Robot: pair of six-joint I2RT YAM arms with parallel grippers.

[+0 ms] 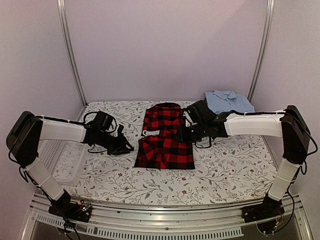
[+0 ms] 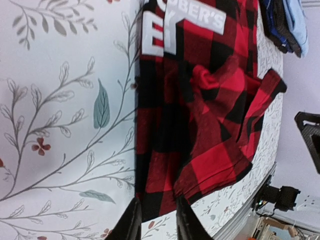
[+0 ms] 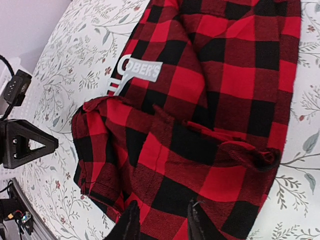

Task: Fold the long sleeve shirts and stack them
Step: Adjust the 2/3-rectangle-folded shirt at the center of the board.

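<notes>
1. Check shirt (image 1: pixel 165 137) lies mid-bench (image 1: pixel 225 165), collar end away from the arm bases, narrowed to a long panel. Its near half is rumpled, with a loose fold (image 2: pixel 220 85) bunched on top.
2. Left claw (image 1: pixel 125 146) sits low at the shirt's left edge. In its wrist view the fingers (image 2: pixel 131 225) stand slightly parted with the hem showing beyond them. It is judged not to be gripping; contact with the cloth cannot be confirmed.
3. Right claw (image 1: pixel 184 134) sits at the shirt's right edge, fingers (image 3: pixel 129 222) parted above the check cloth, holding nothing.
4. Blue shirt (image 1: pixel 227 101) lies folded at the far right, on top of navy shirts (image 2: pixel 274 25), apart from the check shirt.
5. Stage, as judged: the fold is unfinished and stacking has begun.
6. Risk: a pinch that takes only the top layer would peel the fold open. Cause: several loose layers at each edge.
7. Risk: the panel skews on lifting. Cause: the claws sit at different points along the shirt, the right one farther from the bases.
8. Risk: the rumpled half gets folded in, giving a lumpy bundle that may slide off the stack. Cause: the bunched fold has not been smoothed first.
9. Risk: a low pinch drags the bench covering along with the hem, if that covering is loose.
</notes>
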